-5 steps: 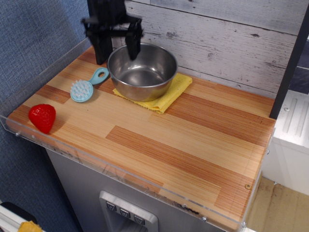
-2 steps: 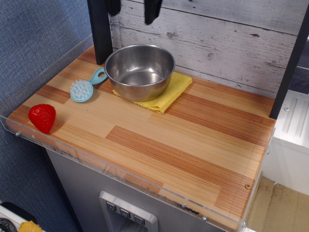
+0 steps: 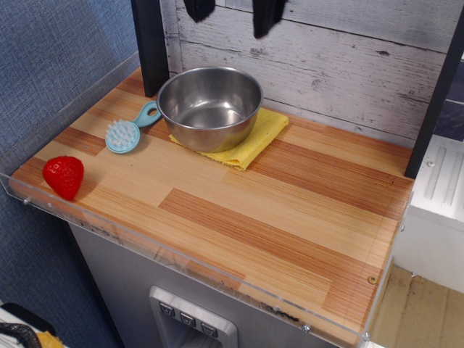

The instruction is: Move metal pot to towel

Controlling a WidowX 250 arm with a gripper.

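One metal pot (image 3: 209, 106) sits on one towel (image 3: 255, 141); claw (image 3: 233, 12) above, seemingly open, empty.

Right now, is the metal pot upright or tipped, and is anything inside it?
Upright and empty: the metal pot sits rim-up on the yellow towel, its bare shiny bottom showing.

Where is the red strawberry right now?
The strawberry sits on the wooden counter near its front left corner in the camera view, apart from everything else. Its nearest neighbour is the blue brush, farther back toward the metal pot.
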